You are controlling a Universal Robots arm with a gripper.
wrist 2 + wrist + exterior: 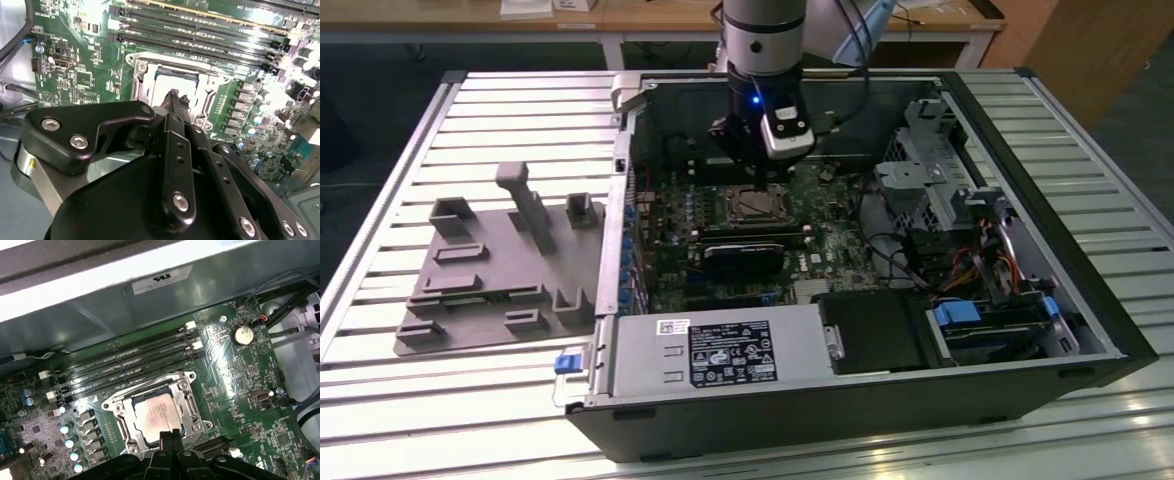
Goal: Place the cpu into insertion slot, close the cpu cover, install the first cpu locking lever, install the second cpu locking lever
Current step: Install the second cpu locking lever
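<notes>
we see the cpu (156, 417) already lying in the insertion slot (118, 416) with the cpu cover (186, 400) down around it, and the gripper (170, 436) clenched with nothing in it, its tips right at the socket's edge. we judge a skewed push here could scrape the chip or slip off the frame onto the green board. the white sticker (162, 279) carries print too small for us to read.

Print on power supply label (731, 360) and case sticker (161, 279): illegible
</notes>
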